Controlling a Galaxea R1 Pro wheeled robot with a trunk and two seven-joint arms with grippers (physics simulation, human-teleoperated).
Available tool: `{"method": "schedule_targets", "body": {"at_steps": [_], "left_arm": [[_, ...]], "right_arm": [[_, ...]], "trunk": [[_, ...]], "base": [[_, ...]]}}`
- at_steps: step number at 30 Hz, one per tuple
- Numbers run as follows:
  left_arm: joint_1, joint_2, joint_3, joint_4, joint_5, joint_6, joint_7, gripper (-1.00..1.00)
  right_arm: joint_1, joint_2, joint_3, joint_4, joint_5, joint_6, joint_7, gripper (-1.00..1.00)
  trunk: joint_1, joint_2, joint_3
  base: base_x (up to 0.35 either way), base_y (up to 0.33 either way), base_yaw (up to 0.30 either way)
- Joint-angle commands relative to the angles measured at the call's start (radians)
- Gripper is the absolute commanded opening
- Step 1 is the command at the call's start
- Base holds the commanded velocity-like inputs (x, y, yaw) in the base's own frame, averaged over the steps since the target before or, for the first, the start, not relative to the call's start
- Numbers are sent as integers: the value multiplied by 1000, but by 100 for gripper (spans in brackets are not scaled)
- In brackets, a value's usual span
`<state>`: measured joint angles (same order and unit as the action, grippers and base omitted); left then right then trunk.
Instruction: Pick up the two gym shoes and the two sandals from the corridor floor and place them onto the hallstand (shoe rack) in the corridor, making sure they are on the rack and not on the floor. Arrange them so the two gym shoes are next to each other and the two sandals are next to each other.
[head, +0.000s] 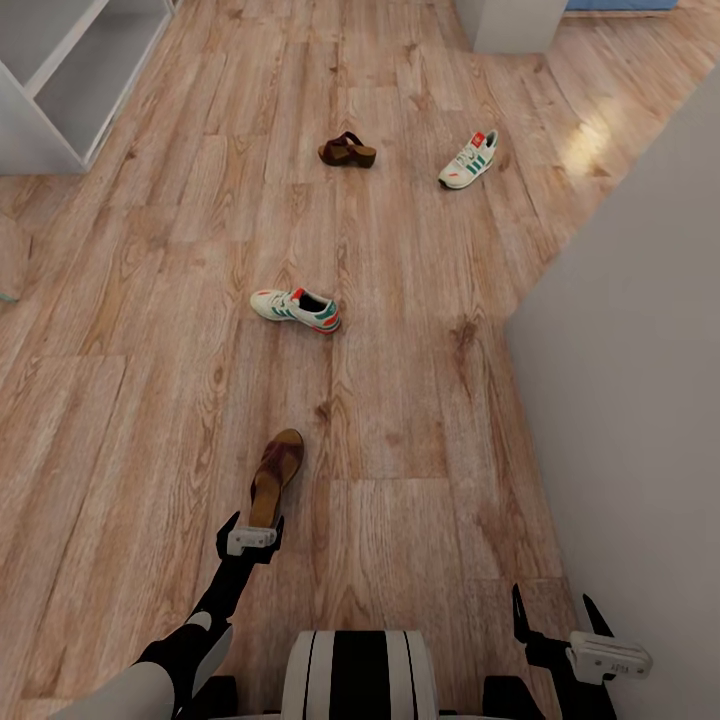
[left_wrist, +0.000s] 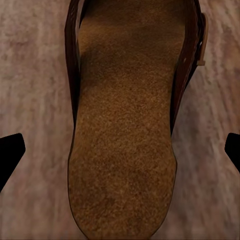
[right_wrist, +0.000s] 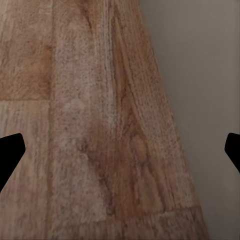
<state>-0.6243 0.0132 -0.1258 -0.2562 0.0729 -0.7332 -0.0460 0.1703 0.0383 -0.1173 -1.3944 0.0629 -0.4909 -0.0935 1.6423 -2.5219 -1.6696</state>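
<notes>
Because the near dark brown leather sandal (head: 276, 477) lies flat on the wood-grain plank floor (head: 420, 400), the left gripper (head: 251, 535) hangs over its tan heel, fingers spread to straddle it; the right gripper (head: 560, 615) idles, fingers apart.

Black arms with pale grey shells, black-fingered grippers on light mounts, seemingly white-and-black striped trunk (head: 360, 675).

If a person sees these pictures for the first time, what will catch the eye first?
Four shoes lie scattered on the corridor floor. The near sandal lies right ahead of the open left gripper, its tan footbed large in the left wrist view. Farther off lie one gym shoe, the other sandal and a second gym shoe.
</notes>
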Motion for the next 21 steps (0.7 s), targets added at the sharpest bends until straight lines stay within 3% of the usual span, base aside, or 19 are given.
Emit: {"method": "schedule_targets", "body": {"at_steps": [1,21], "left_arm": [[0,0,0,0,0,0,0,100],[0,0,0,0,0,0,0,100]], "right_arm": [[0,0,0,0,0,0,0,100],[0,0,-2,0,-1,0,-1,100]], "trunk": [[0,0,-1],[0,0,-13]], "base": [[0,0,0],[0,0,0]]}}
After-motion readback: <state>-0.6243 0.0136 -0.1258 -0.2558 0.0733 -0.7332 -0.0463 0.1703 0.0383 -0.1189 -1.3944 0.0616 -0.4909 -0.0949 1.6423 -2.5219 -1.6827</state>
